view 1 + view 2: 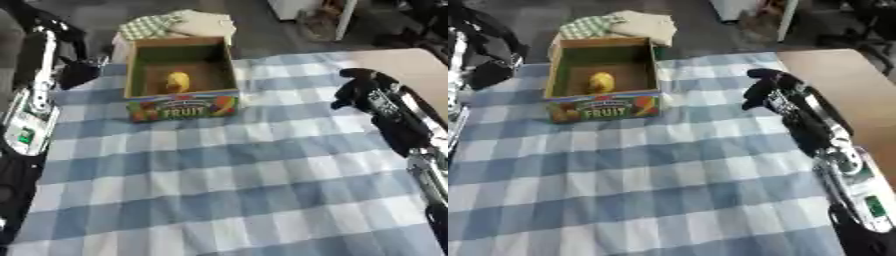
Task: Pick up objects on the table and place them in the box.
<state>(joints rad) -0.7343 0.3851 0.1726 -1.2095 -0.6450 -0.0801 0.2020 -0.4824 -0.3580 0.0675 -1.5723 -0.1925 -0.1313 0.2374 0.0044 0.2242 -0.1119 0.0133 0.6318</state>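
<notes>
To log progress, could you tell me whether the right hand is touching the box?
Apart: the left eye view shows checked cloth between the right hand and the box.

A blue-and-white checked tablecloth (227, 170) covers most of the frame, leaving a bare tan tabletop (842, 75) exposed at the right edge. Beyond the table, a dark grey floor (254, 22) fills the top of the frame, where a heap of green-checked and cream cloth (623, 24) lies at upper centre and a white cabinet (293, 7) stands at upper right.
</notes>
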